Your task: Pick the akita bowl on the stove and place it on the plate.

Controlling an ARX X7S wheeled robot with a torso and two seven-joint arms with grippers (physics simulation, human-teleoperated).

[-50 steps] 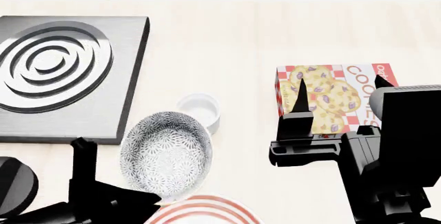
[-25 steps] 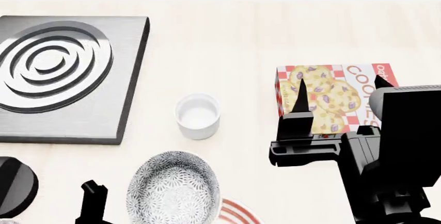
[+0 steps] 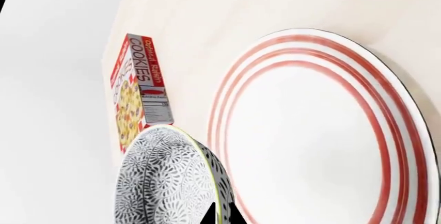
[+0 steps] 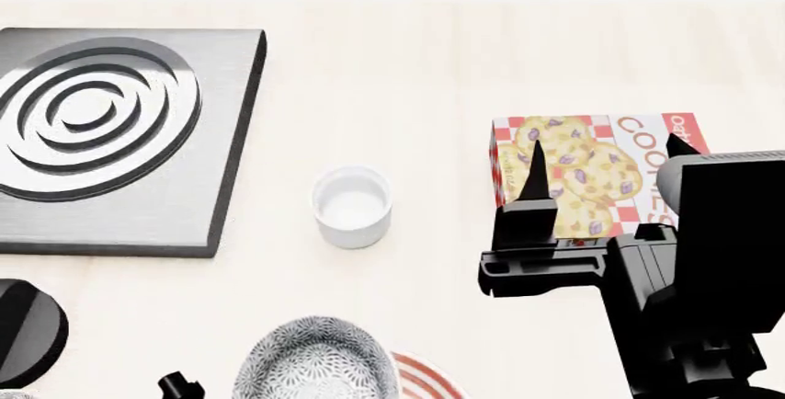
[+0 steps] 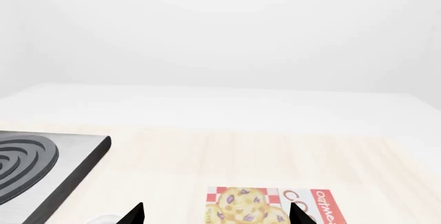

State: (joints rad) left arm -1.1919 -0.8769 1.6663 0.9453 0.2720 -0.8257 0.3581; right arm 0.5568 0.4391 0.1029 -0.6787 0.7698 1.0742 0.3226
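**Bowl off the stove, closing on the plate**

Change vs. a sec ago: bowl (image 4: 316, 362) sits much lower in head view. It was just off the stove's near corner, beside the cup; now it's at the frame's 6 o'clock edge, partly cut off. Stove (image 4: 117, 137) is bare, at 10 o'clock. Cup (image 4: 352, 206) hasn't moved, near centre. Cookie box (image 4: 589, 174) is unchanged at 3 o'clock.

Plate (image 4: 424, 379): only a red-ringed sliver shows in head view, tight against the bowl's 3 o'clock side. Left wrist view shows the plate (image 3: 324, 136) nearly whole, its face empty, w/ the bowl (image 3: 169, 177) hanging at its rim, overlapping the edge only.

Left gripper (image 3: 215, 214): two dark fingertips show, one each side of the bowl's rim, in the wrist view, and just a black nub in head view. Bowl rides w/ the arm, so the jaws are prob. pinching its wall.

Right gripper (image 4: 601, 165): parked over the cookie box, fingers spread wide, holding nothing, no change.

Meaning: pick looks done, carry mostly done. Bowl isn't over plate centre yet, so I'd say it needs a bit more travel across the plate, then lower and release. Risk: dropping early lands it on the rim, tilted.
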